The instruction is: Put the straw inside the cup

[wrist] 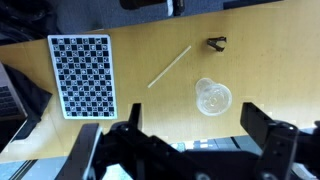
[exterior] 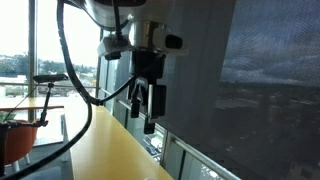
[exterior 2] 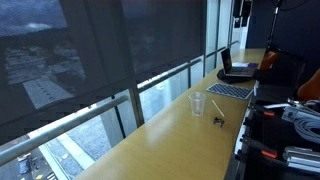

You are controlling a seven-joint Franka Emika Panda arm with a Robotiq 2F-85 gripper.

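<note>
A clear plastic cup [wrist: 213,97] stands upright on the yellow table in the wrist view. A thin white straw [wrist: 169,67] lies flat on the table to its upper left, apart from it. The cup also shows in an exterior view [exterior 2: 197,104]. My gripper [wrist: 178,140] is open and empty, its two black fingers at the bottom of the wrist view, high above the table. It also shows in an exterior view [exterior: 148,112], hanging well above the yellow table [exterior: 110,150].
A black-and-white checkerboard card [wrist: 82,75] lies left of the straw. A small black clip [wrist: 216,43] lies beyond the cup. The long narrow table [exterior 2: 170,135] runs along a window with a railing; a laptop and equipment [exterior 2: 240,70] sit at its far end.
</note>
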